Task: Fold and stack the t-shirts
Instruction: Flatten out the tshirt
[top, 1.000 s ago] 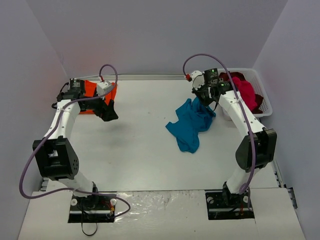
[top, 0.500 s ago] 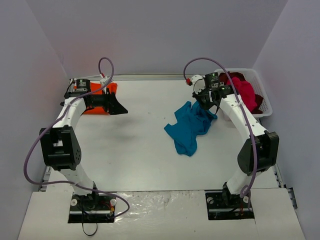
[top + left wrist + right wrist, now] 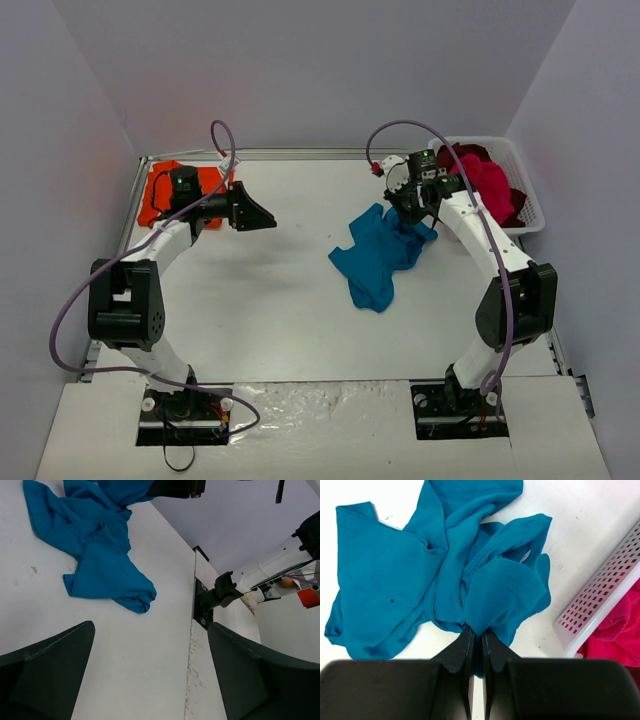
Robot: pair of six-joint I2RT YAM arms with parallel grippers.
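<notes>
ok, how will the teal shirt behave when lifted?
Likely floppy: the teal t-shirt lies crumpled in soft folds, so it should drape from the right gripper. Probably light. Only a small fold is pinched, so it could slip.

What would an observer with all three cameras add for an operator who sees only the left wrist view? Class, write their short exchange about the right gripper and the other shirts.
Operator: I see the teal-blue t-shirt lying crumpled. Is the right gripper on it?
Observer: Yes. The right wrist view shows it shut on a raised fold of that shirt.
Operator: Are any other shirts out?
Observer: The top view shows an orange t-shirt at the far left corner of the table.
</notes>
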